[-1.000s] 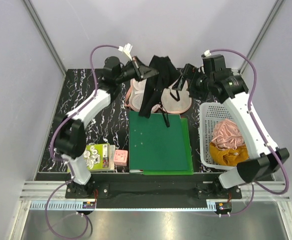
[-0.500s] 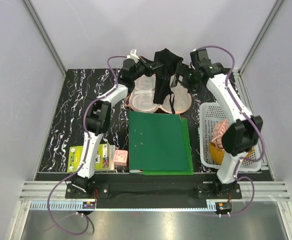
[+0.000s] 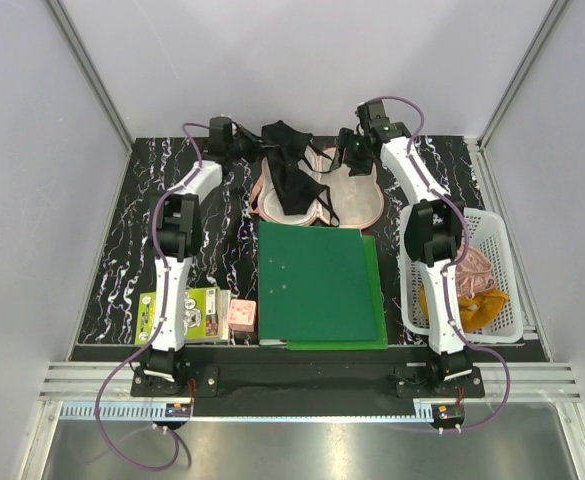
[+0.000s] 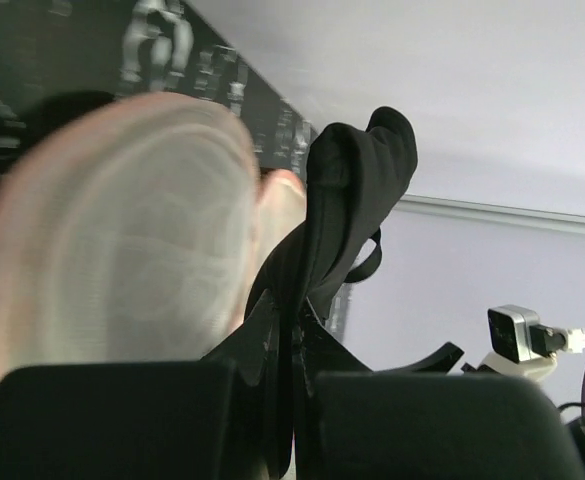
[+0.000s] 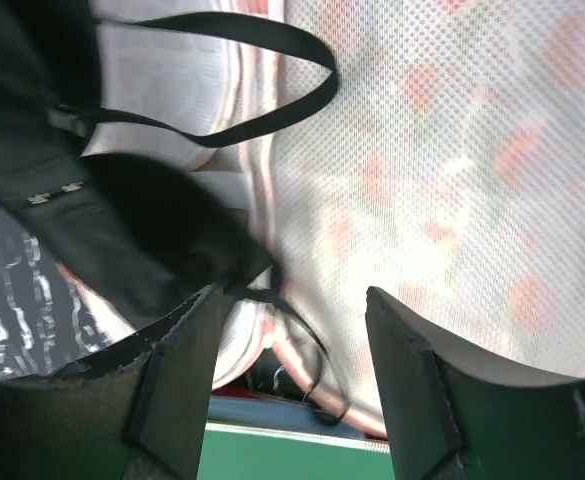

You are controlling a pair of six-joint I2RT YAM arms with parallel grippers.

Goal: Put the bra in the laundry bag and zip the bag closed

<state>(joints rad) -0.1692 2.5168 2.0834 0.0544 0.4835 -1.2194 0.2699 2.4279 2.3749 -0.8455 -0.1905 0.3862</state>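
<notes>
The bra (image 4: 357,190) rises as a bunched black fold straight out of the left fingers (image 4: 122,420), which are pressed together on its fabric with no gap showing between them. Just to the left of those fingers is one pale mesh cup of the laundry bag (image 3: 352,195), which lies open and flat on the desk (image 3: 152,230). In the top view the rest of the bra drapes down across the middle of the bag, with thin straps trailing over its near rim. The right fingers (image 5: 412,390) are spread wide and hold nothing. The bag's mesh lining, with red watermelon print showing through, fills the gap between them and the space ahead. The dark mass of the bra sits ahead and to the left of them, and a strap loop arches across the mesh further out. Another thin strap crosses the gap between the fingers, though whether it touches either one cannot be told. On the near side of both pairs of fingers a green board (image 3: 317,290) abuts the bag's near rim. Well to the right of the right fingers stands a white basket (image 3: 467,335) holding a pink cloth (image 3: 475,268) and a mustard cloth (image 3: 477,305).
</notes>
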